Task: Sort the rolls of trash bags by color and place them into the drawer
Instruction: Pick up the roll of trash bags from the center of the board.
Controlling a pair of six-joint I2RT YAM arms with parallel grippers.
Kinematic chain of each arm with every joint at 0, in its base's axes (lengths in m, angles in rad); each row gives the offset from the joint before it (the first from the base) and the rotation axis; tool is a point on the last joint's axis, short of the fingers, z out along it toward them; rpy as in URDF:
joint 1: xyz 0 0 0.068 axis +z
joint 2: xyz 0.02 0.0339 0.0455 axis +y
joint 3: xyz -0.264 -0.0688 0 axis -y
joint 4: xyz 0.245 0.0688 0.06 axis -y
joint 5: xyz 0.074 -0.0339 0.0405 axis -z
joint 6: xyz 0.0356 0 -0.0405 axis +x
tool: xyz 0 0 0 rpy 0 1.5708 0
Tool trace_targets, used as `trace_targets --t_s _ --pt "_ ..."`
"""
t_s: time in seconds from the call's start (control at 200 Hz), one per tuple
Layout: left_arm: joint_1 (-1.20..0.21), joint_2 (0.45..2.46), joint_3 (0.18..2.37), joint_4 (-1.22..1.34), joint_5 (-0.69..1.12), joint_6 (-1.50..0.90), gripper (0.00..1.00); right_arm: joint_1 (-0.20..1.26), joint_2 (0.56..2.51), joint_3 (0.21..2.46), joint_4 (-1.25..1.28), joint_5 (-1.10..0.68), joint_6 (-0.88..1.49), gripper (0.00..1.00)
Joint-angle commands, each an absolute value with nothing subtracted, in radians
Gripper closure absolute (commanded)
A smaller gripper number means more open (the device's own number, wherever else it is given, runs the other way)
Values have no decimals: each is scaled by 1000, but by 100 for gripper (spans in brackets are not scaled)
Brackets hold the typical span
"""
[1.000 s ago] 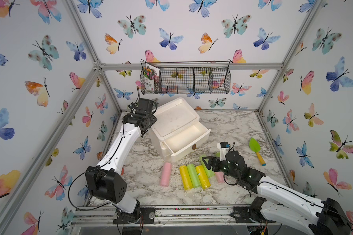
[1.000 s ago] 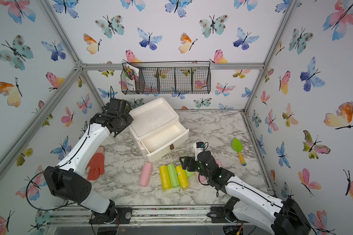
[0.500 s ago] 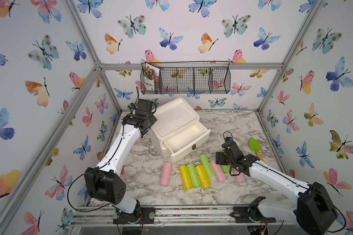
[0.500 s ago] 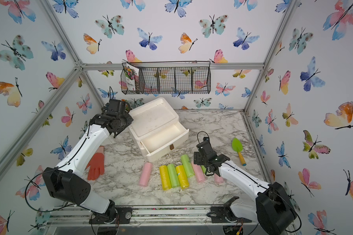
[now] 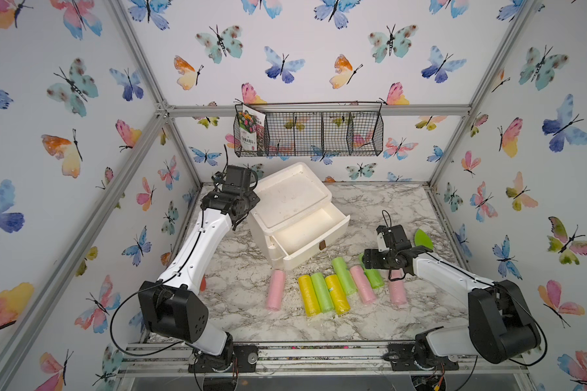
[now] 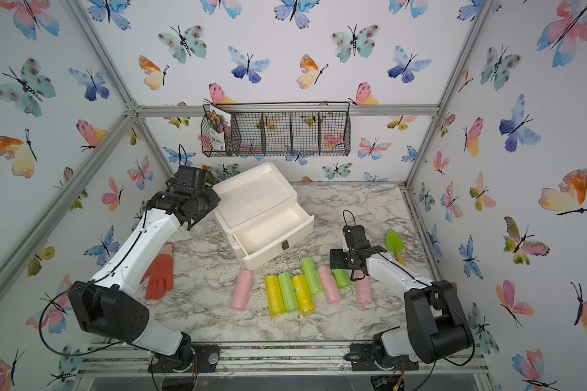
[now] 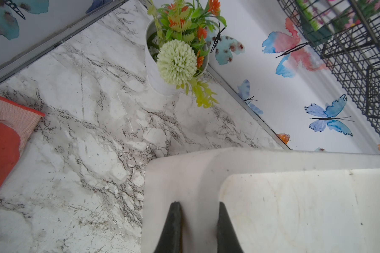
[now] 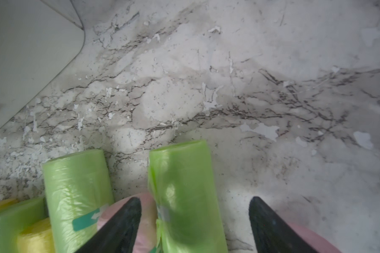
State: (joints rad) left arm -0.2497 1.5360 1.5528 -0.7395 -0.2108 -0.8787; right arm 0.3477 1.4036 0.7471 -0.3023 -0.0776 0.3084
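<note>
The right arm [image 5: 448,277] reaches low from the front right corner of the tabletop [image 5: 380,210] toward the middle, with its wrist bent down. The right gripper [image 8: 195,197] hangs over the rolls [image 5: 336,294] with its jaws spread wide. They straddle a green roll [image 8: 184,197] without clamping it. One fingertip [image 8: 127,216] sits above a pink roll [image 8: 145,219] that lies against the green one, crowding that side.

All eight rolls lie near the front edge of the tabletop, outside the drawer [image 5: 302,233], which is pulled open from the white drawer unit [image 5: 288,199]. A lone pink roll [image 5: 275,289] lies apart at the left end of the row.

The left arm [image 5: 197,250] stretches from the front left corner toward the back left. The left gripper [image 7: 199,203] is over the rim of the unit's top, its jaws nearly together with a thin gap. Whether they pinch anything cannot be told.

A trowel [image 5: 422,238] lies by the right edge just behind the right wrist. A glove [image 6: 160,274] lies near the left edge, and a potted plant [image 7: 176,57] stands in the back left corner.
</note>
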Motion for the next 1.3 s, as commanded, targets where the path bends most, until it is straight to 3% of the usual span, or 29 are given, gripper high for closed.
trace_targets --t_s 0.0,0.536,0.716,1.071,1.297 --pt "-239 1565 1518 -655 -19 -1014 100 347 1424 735 -276 -140 288 19" --pt "-236 1583 1519 -659 -2 -1011 100 347 1538 699 -252 -117 308 34" --pt "-236 1580 1516 -660 0 -1011 100 347 1578 727 -267 -120 313 59" --pt "-235 1580 1528 -661 17 -1020 100 347 1313 867 -423 -90 359 63" --pt "-234 1575 1525 -656 29 -1031 100 347 1149 932 -395 -267 660 70"
